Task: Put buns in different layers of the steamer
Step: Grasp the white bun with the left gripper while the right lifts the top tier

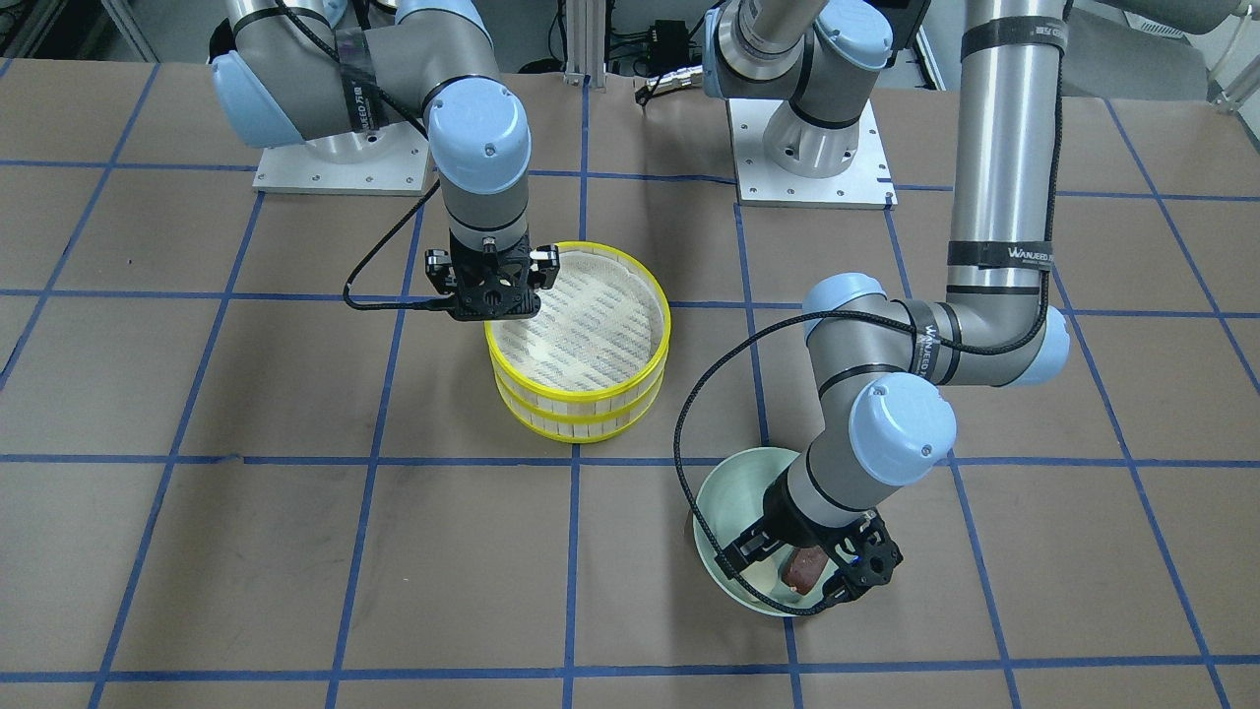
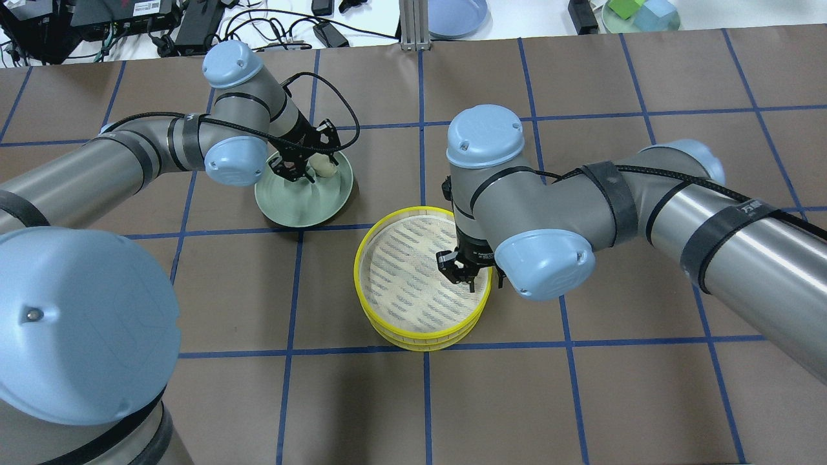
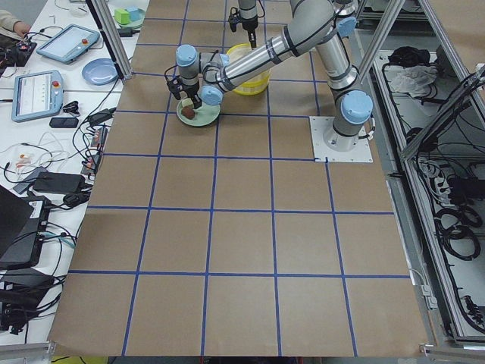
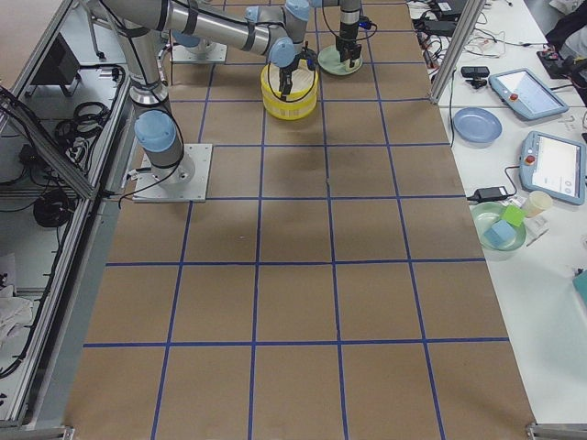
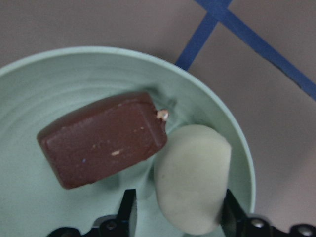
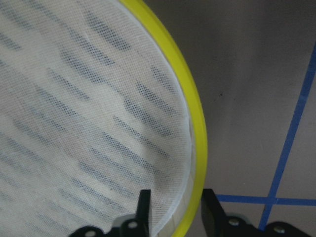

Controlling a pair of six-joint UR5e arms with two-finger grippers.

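Brown gridded table (image 1: 295,551): front view, stacked steamer trays (image 1: 581,394) stand near the plate (image 1: 738,487), right gripper (image 1: 489,286) over their rim. Left wrist view: left gripper (image 5: 178,210) spread wide astride white bun (image 5: 192,173) on the plate, brown bun (image 5: 101,140) touching it, crowding one side; probably soft and light, so pinch its long sides gently. Right wrist view: jaws parted astride yellow rim (image 6: 195,123), empty.

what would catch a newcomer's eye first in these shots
Two stacked steamer layers with bright yellow rims stand mid-table. The top one is empty, and the right gripper is open with its fingers straddling that layer's rim. Farther out on the robot's left, the left gripper hangs open over a pale green plate holding a dark brown bun and a cream-white bun side by side, its fingers flanking the cream one.
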